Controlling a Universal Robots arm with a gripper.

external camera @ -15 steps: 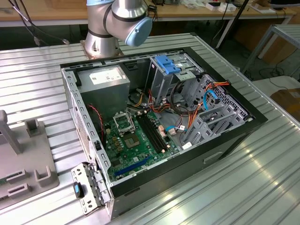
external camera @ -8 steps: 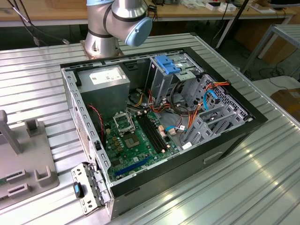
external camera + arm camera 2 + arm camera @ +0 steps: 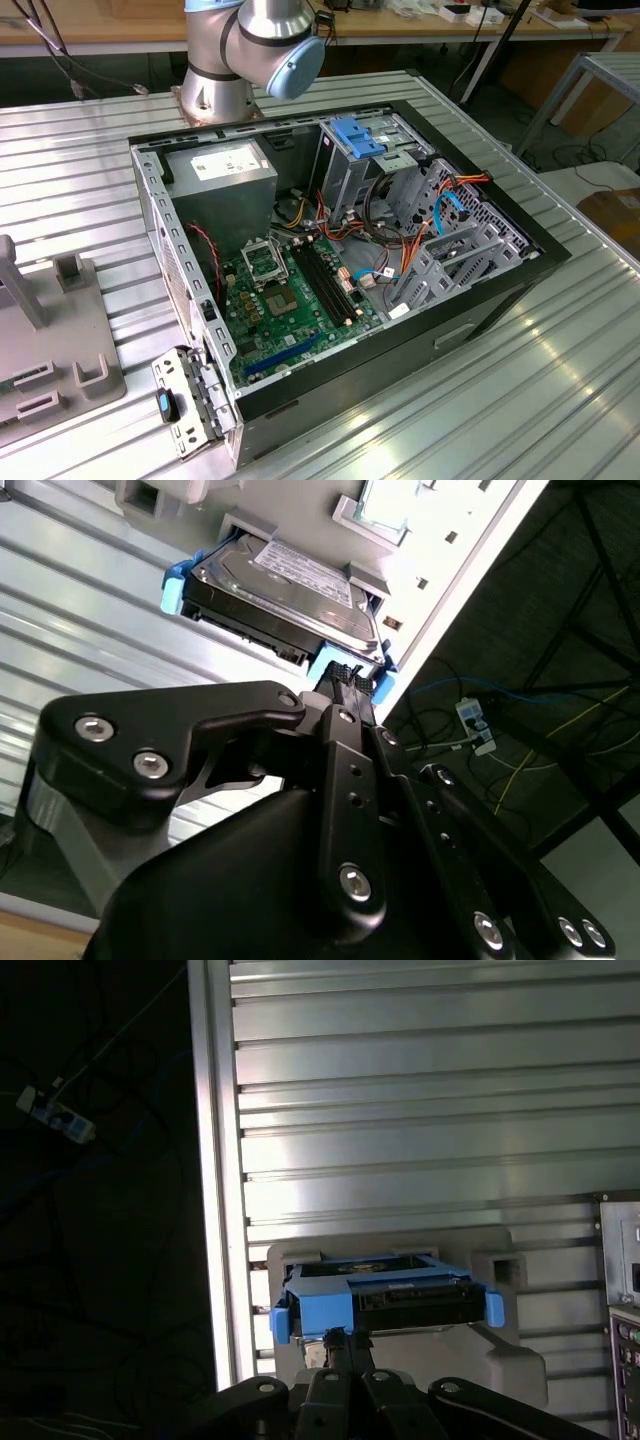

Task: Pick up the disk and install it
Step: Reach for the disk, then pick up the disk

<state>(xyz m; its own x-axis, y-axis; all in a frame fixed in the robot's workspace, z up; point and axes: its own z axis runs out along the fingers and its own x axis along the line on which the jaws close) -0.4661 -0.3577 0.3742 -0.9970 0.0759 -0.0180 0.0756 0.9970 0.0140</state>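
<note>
Tool [image 3: 345, 677] at disk [image 3: 280, 580]; ribbed metal table [image 3: 420, 1110], dark floor [image 3: 100, 1240].

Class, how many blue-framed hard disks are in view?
1: the disk lies on a grey holder, seen in both wrist views. Others may hide inside the computer case.

Blue on grey, black up close!
Bright blue frame hugging the grey disk [image 3: 385, 1300], white label [image 3: 300, 570] on top. The claw [image 3: 345, 680] is matte black, dotted with silver screws. The counter [image 3: 520, 400] is silver, ribbed in long stripes. Inside the black computer case [image 3: 400, 370]: green motherboard [image 3: 290, 300], orange wires [image 3: 472, 180], blue cables [image 3: 449, 212].
</note>
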